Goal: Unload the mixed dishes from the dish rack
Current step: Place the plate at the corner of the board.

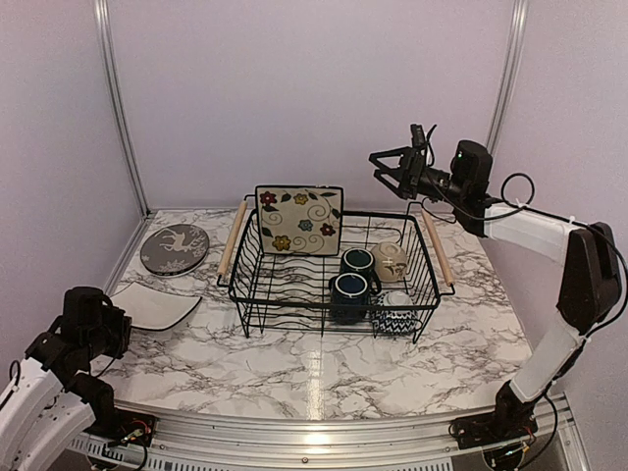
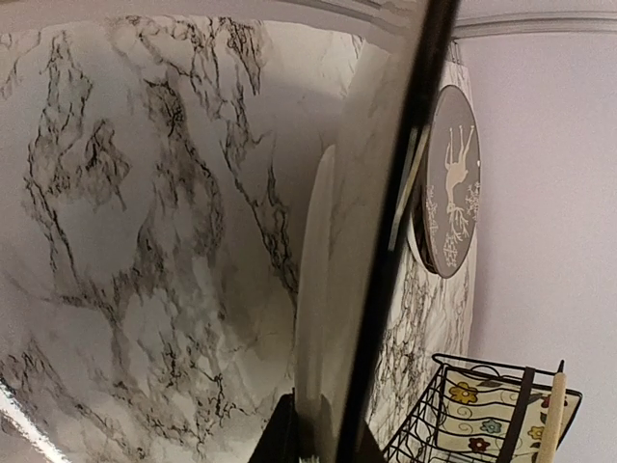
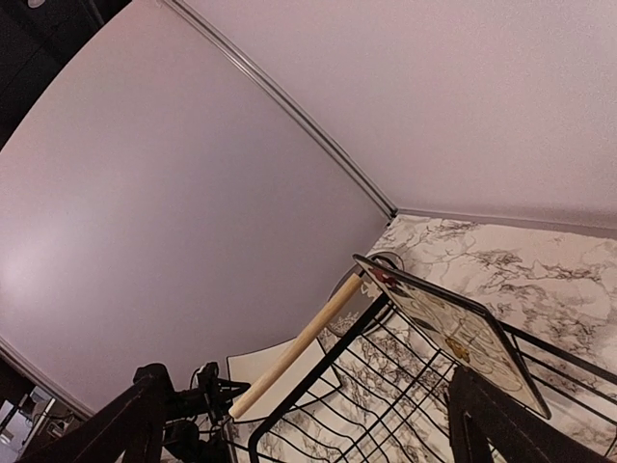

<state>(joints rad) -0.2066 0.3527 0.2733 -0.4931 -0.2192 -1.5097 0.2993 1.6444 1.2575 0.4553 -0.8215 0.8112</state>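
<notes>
Marble-patterned table (image 1: 324,378) seen from above, backed by a plain pale wall (image 1: 314,98). At the centre, a black wire dish rack (image 1: 294,294) with light wooden handles (image 1: 233,238), one along each short side. Inside, at the back left, a square floral plate (image 1: 299,221) standing upright on edge, cream with coloured flowers and a dark rim. In the right half, two dark blue mugs (image 1: 350,294), both upside down, one behind the other. Just right of the rear mug, a beige bowl (image 1: 390,261). Low in the front right corner, a blue-and-white chevron bowl (image 1: 395,321). Outside the rack, at the far left of the table near the back wall, a grey deer plate (image 1: 175,248) lying flat. In front of it and apart from it, a pale dark-rimmed plate (image 1: 162,309), low at the table surface; resting on the marble or just above it, not clear. Left gripper (image 2: 323,451) at the near left of the table, clamped tight on the near edge of that pale plate, one finger on each face, the plate seen edge-on in the left wrist view. Right gripper (image 1: 381,169) raised high over the back right corner of the rack, pointing left, spread wide and holding nothing. In the right wrist view, its dark fingers (image 3: 135,424) far apart at the lower corners, with the rack's left handle and the upright floral plate below.
</notes>
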